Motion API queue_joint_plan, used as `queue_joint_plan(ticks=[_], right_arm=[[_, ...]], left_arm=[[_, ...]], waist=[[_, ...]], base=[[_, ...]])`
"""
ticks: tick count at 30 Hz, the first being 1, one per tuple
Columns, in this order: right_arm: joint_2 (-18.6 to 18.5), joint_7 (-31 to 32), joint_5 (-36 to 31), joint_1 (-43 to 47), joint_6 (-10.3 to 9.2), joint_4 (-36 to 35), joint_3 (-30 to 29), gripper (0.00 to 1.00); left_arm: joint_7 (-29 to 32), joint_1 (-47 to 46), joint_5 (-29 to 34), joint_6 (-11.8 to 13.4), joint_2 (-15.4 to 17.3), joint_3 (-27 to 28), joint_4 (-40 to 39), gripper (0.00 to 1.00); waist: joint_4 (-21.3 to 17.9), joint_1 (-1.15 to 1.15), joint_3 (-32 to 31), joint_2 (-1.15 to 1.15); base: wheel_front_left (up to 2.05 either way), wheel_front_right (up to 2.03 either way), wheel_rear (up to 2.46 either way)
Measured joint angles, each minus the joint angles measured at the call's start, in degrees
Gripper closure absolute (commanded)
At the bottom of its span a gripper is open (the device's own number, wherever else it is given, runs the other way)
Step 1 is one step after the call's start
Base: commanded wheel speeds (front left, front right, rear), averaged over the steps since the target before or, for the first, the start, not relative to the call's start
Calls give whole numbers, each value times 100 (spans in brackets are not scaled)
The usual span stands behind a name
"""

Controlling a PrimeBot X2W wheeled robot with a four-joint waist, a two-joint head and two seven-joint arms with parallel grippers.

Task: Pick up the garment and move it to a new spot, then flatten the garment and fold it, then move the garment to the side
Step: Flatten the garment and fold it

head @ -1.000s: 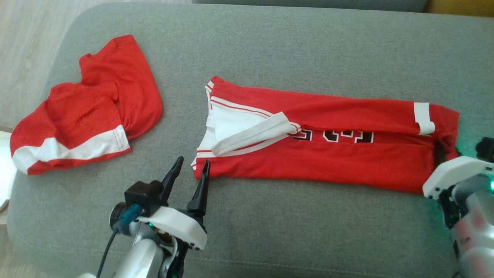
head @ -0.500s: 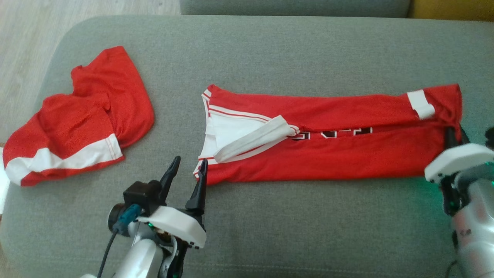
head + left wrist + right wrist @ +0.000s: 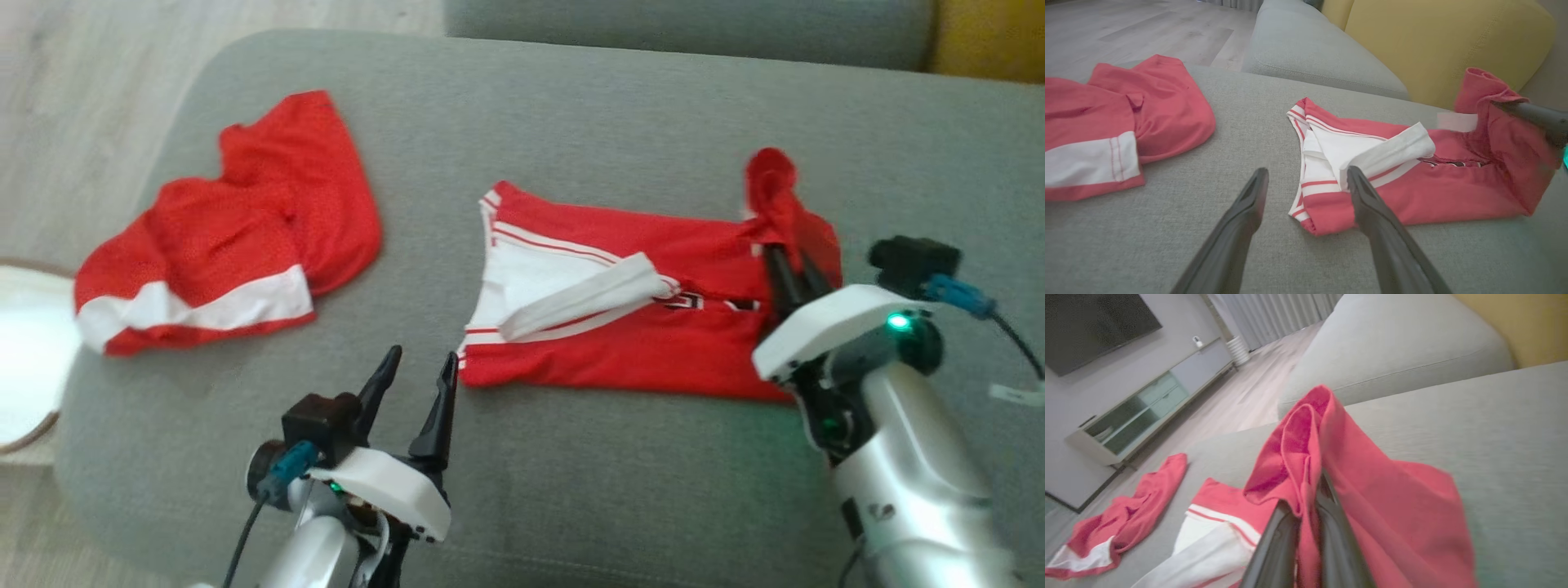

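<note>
The sofa (image 3: 620, 106) is the broad bed for all this: a rounded grey seat in a coarse, matte weave, grippy enough that cloth is likely to drag on it rather than slide. A yellow cushion (image 3: 1433, 36) of similar weave stands behind it.

The jersey (image 3: 645, 359) lies across the middle of the seat as a long, narrow red strip, both long edges folded inward so they meet along the black and white lettering (image 3: 694, 302). It is thin sports mesh, light and entirely limp, so it should hold no shape and will sag from wherever it is held. One pinch will bunch it; a corner at each end, pulled taut, would suit it better, and thick hems or trim give the surest purchase.

A second garment (image 3: 245, 237), the same red mesh with a white stripe, lies crumpled well apart to the left.

The right gripper (image 3: 790, 273) has its fingers closed tight on the jersey's right end, which rises off the seat in a soft, rolled peak and drapes over the fingers. The lifted end is blurred, so I cannot tell how many layers are caught.

The left gripper (image 3: 422, 359) hovers with fingers spread wide and empty, just beside the jersey's near left corner, where the striped trim makes a firm edge.

A white band (image 3: 588, 294), flat and ribbed, lies slantwise across the open neckline.
</note>
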Motion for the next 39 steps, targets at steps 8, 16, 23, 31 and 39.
queue_joint_plan(ticks=[8,16,23,31,39], right_arm=[[260,186,66,0,0,-201,736,100],[271,4,372,-302,0,202,1303,100],[275,-532,624,-642,0,884,1543,0],[279,-1274,489,-922,0,1415,1334,0],[277,-1410,-672,-844,0,1367,-105,0]], left_arm=[[0,-1,-146,42,-4,-286,19,0],[0,17,-241,94,-2,-472,115,0],[0,73,-294,151,-1,-547,153,0],[0,8,-199,293,-1,-312,142,0],[0,-146,89,503,-5,79,65,0]], waist=[[679,0,17,0],[1350,0,75,0],[1486,0,123,0],[947,0,122,0],[278,0,108,0]], base=[[0,0,0],[0,0,0],[0,0,0],[0,0,0],[0,0,0]])
